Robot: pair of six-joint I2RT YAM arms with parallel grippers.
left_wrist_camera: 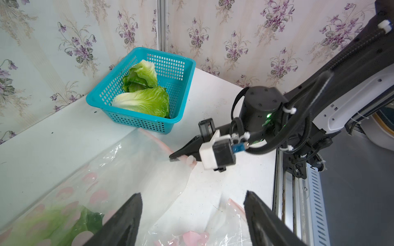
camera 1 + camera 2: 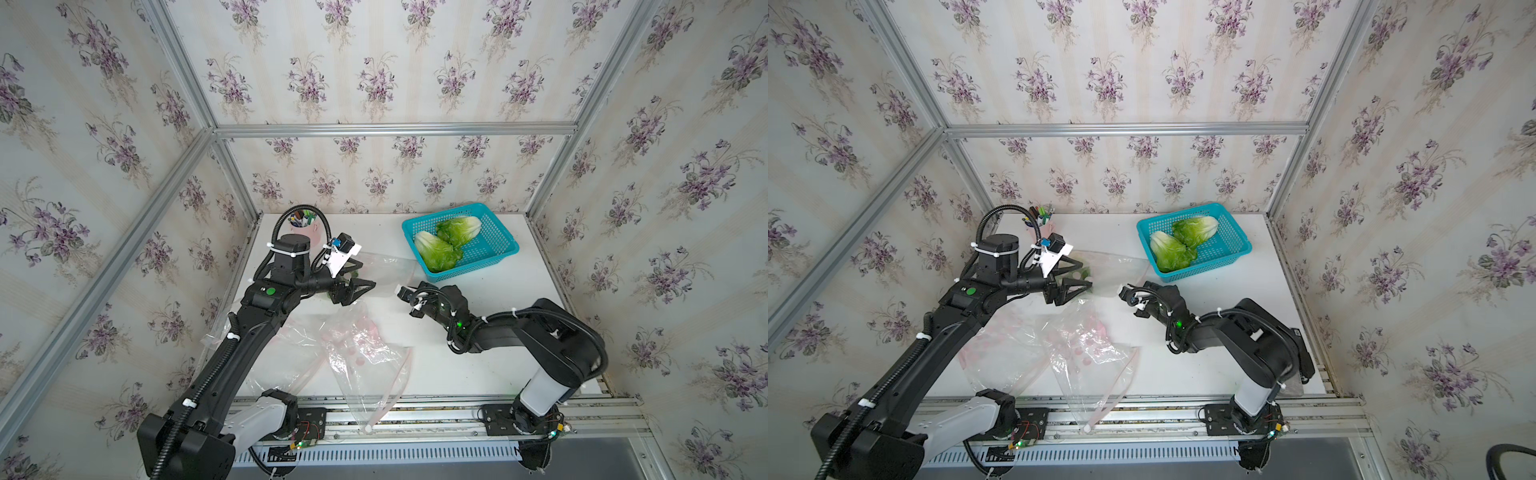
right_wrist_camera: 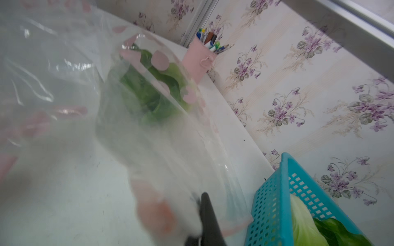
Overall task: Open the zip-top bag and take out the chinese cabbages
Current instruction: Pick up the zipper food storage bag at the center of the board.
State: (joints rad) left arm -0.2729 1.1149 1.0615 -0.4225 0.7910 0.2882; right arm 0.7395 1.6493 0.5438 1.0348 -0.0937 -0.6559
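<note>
- The bagged cabbage (image 3: pixel 149 93) is seen only through cloudy plastic and is blurred in both wrist views. In both top views only slivers of green show between the fingers of the left gripper (image 2: pixel 368 274).
- Of the right gripper (image 1: pixel 174 156), a single dark finger (image 3: pixel 207 213) is caught by its own wrist view; the rest is cut off.
- The right gripper is pressed together on the mouth edge of the zip-top bag (image 2: pixel 386 270), beside the white slider (image 1: pixel 190 159).
- The left gripper's jaws are spread and nothing is clamped; the bag's film lies under and ahead of them.
- One cabbage is held in the zip-top bag, just beside the left gripper and a short way from the right gripper.
- Two chinese cabbages (image 2: pixel 436 251) are laid in the teal basket (image 2: pixel 501 226), just beyond the right gripper.
- Loose clear bags (image 2: pixel 361 357) are crumpled on the near side of both grippers.
- A pink pen cup (image 3: pixel 197 61) is partly hidden by the left arm's cable.
</note>
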